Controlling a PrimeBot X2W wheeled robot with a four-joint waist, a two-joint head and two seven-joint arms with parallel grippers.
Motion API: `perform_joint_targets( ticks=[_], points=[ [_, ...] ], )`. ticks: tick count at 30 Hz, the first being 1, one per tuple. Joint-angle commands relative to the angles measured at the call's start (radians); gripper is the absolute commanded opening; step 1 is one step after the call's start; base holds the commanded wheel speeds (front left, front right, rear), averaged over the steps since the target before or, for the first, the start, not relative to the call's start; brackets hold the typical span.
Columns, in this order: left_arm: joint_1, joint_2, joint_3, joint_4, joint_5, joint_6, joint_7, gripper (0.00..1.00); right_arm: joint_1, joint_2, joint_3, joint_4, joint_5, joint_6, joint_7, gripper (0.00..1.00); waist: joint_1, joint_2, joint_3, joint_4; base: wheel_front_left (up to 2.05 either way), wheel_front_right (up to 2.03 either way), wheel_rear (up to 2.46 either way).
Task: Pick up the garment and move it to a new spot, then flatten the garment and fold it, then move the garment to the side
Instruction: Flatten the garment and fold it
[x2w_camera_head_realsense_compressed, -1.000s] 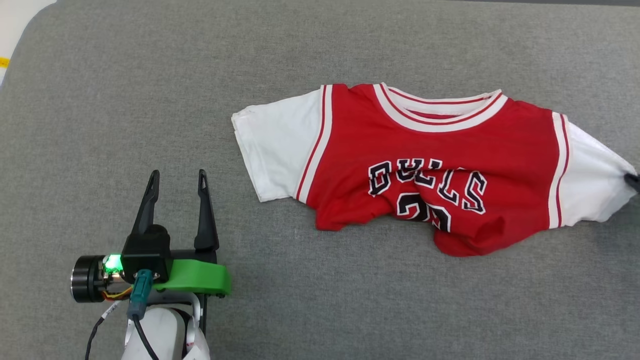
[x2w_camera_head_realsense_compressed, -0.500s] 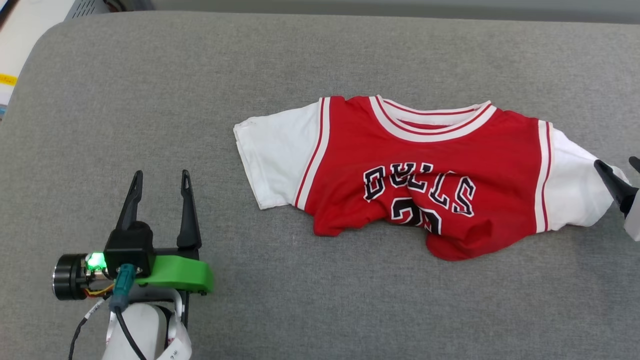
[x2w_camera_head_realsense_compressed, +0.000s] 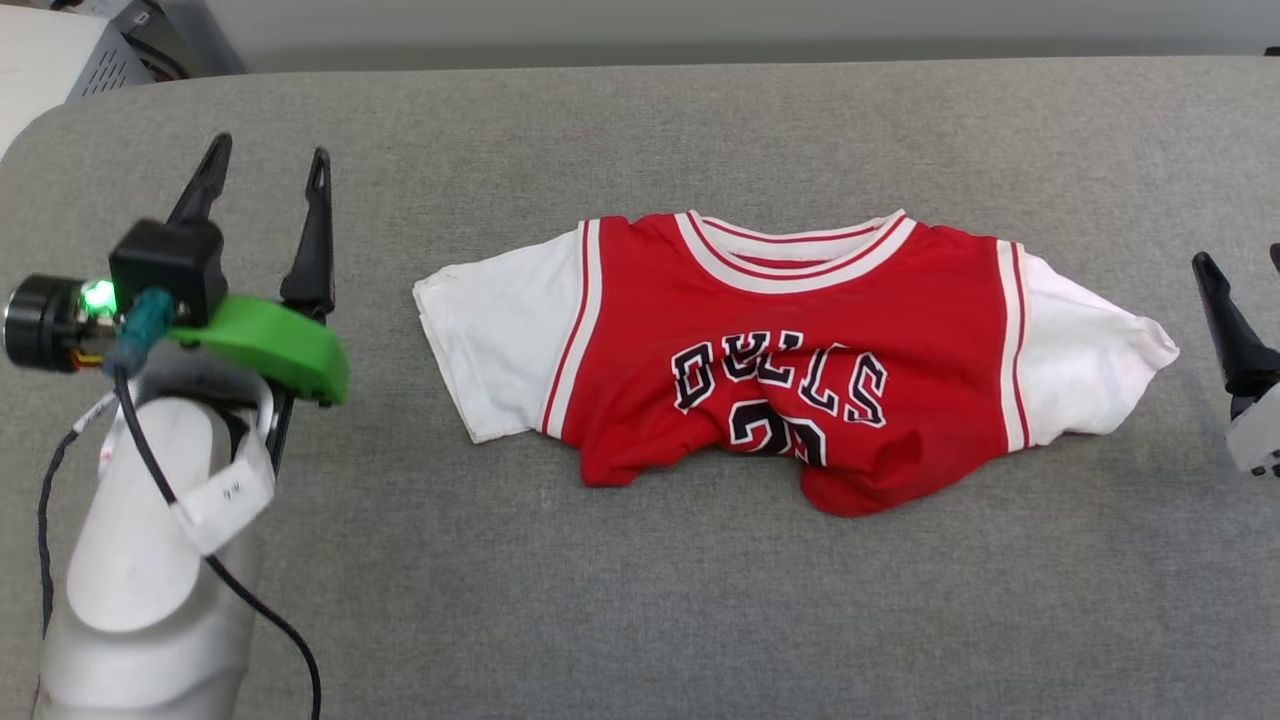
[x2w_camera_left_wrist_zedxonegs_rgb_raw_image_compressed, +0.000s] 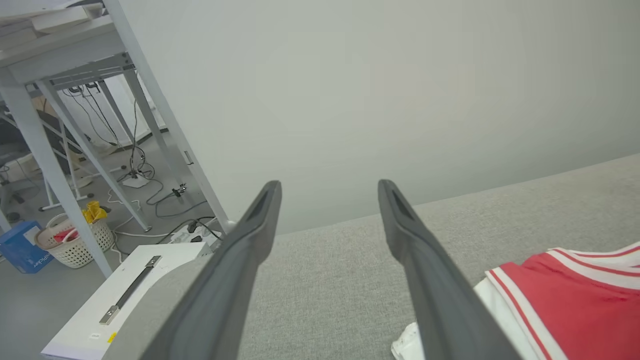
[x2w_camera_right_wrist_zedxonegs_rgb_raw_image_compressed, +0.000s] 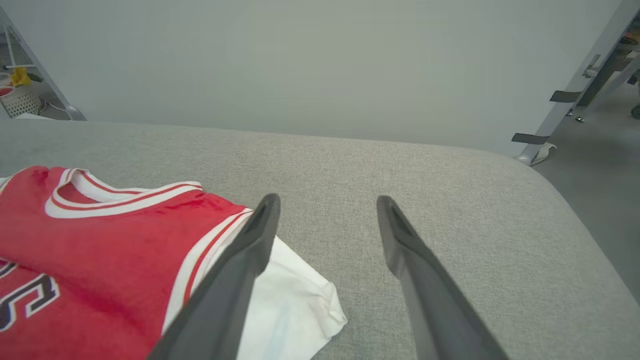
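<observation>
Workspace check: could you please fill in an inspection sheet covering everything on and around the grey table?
surface: grey padded table, rounded corners, no stains seen
job's things: garment lies front up, collar away from the robot, sleeves spread, lower hem bunched and wrinkled
clutter: nothing seen
grippers: left gripper open, holding nothing, clear of the garment; right gripper open, holding nothing, beside the garment's sleeve
cables: black cable runs down the left forearm; loose floor cables under a desk
surroundings: pale wall, desk frame, wicker basket, blue box
</observation>
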Motion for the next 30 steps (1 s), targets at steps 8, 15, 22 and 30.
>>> perform_joint_targets(
  ticks=[8,15,22,30],
  points=[
    [-0.206,0.107,-0.190,0.049,-0.204,-0.025,0.397,1.00,0.143,0.114,-0.183,-0.150,-0.174,-0.001,0.019,1.00,-0.0001,0.0000,0.037,-0.039,0.00,0.00,0.00],
    [-0.335,0.199,-0.391,0.102,-0.462,-0.025,0.752,1.00,0.205,0.176,-0.285,-0.268,-0.262,-0.001,0.102,1.00,-0.0001,0.0000,0.078,-0.054,0.00,0.00,0.00],
    [-0.439,0.226,-0.493,0.221,-0.586,-0.026,0.940,1.00,0.217,0.215,-0.326,-0.357,-0.305,-0.001,0.166,1.00,-0.0001,0.0000,0.130,-0.077,0.00,0.00,0.00],
    [-0.477,0.230,-0.585,0.349,-0.625,-0.026,1.018,1.00,0.206,0.219,-0.328,-0.374,-0.304,-0.001,0.183,1.00,-0.0001,0.0000,0.173,-0.108,0.00,0.00,0.00]
  ],
)
